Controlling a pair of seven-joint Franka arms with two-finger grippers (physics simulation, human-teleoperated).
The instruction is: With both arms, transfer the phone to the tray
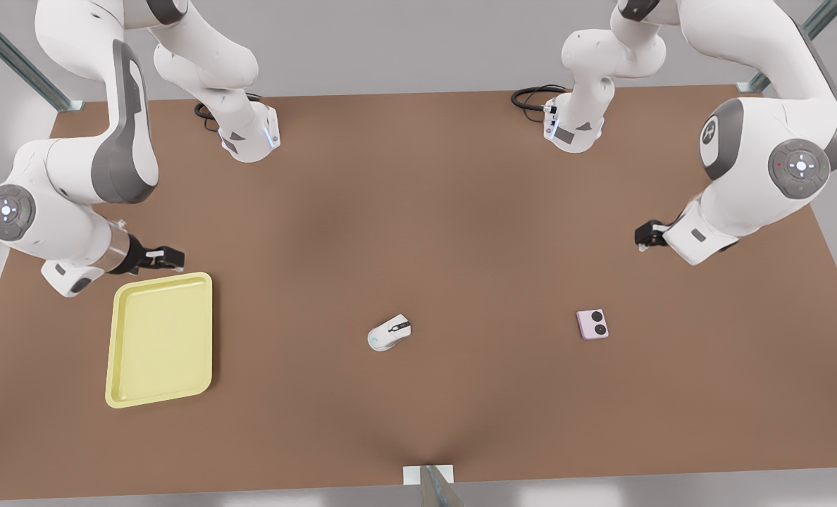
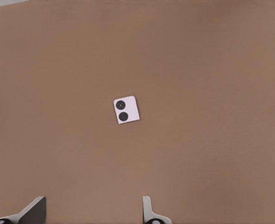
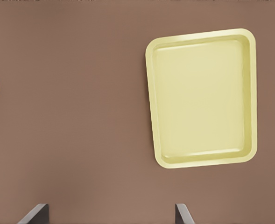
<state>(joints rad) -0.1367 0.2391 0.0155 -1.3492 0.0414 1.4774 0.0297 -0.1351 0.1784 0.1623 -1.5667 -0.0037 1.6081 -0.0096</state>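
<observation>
The phone (image 1: 592, 324) lies flat on the brown table (image 1: 461, 211) toward the front view's right, camera circles up, well apart from the pale yellow tray (image 1: 160, 339) at the left, with a white mouse (image 1: 389, 332) between them. The left gripper (image 1: 646, 234) hovers near the phone, fingers (image 2: 148, 211) spread and empty. The right gripper (image 1: 168, 258) hangs just beyond the tray's far edge, fingers (image 3: 183, 214) likewise spread.

Pink phone (image 1: 592, 324), yellow tray (image 1: 160, 394)

even bright light; soft dim shadows on table (image 1: 461, 232).
</observation>
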